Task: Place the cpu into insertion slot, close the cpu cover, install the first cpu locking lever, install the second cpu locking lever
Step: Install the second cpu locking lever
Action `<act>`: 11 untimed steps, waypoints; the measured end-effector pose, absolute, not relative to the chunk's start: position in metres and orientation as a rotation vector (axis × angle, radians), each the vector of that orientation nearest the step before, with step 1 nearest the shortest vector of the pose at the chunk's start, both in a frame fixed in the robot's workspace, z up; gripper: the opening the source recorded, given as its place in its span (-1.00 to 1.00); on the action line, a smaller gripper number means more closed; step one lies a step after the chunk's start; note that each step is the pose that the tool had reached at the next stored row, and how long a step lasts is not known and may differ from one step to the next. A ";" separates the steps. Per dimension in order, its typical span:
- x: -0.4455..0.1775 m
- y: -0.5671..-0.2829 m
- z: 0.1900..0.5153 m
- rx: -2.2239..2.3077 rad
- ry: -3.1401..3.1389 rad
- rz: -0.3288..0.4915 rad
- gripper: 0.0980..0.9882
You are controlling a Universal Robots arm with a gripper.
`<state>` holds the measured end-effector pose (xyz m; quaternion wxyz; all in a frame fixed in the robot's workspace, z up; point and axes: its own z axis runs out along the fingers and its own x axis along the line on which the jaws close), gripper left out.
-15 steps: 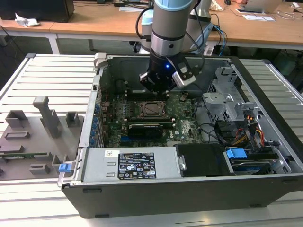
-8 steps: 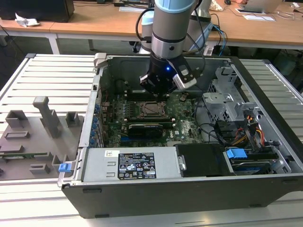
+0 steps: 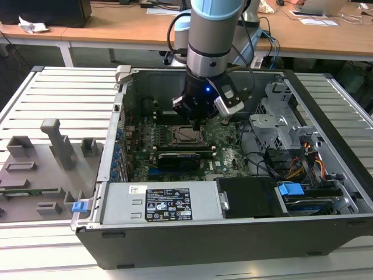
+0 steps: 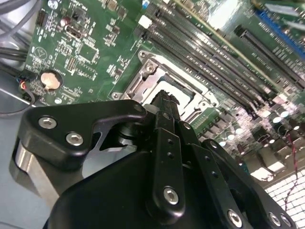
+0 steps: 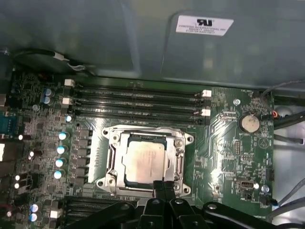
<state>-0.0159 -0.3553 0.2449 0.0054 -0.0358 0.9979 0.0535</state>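
The cpu (image 5: pixel 143 161), a dull silvery-tan square, lies flat in the socket on the green motherboard (image 5: pixel 228 157). The cpu cover (image 5: pixel 113 157), a thin metal frame, sits down around it with the chip showing through its open middle. In the first wrist view my gripper (image 5: pixel 164 187) hangs at the socket's edge, fingers pressed together with nothing seen between them. In the second wrist view the shut gripper (image 4: pixel 165 99) points down at the cpu cover (image 4: pixel 147 82). From outside, the gripper (image 3: pixel 194 123) hovers just over the cpu (image 3: pixel 187 136) inside the open computer case.
Memory slots (image 5: pixel 138 95) run along one side of the socket, with a coin battery (image 5: pixel 249 123) nearby. A long black card (image 3: pixel 183 157) lies in front of the socket, then the power supply (image 3: pixel 160 204). A metal drive cage (image 3: pixel 280 122) and cables stand on the exterior view's right. A grey fixture plate (image 3: pixel 46 157) lies outside on its left.
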 end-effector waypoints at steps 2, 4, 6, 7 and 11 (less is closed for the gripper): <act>-0.016 -0.358 0.245 -0.112 3.127 0.168 -0.98; -0.016 -0.362 0.244 -0.112 3.135 0.168 -0.98; -0.016 -0.369 0.242 -0.112 3.137 0.169 -0.98; -0.016 -0.373 0.241 -0.112 3.137 0.170 -0.98; -0.018 -0.377 0.240 -0.111 3.137 0.175 -0.98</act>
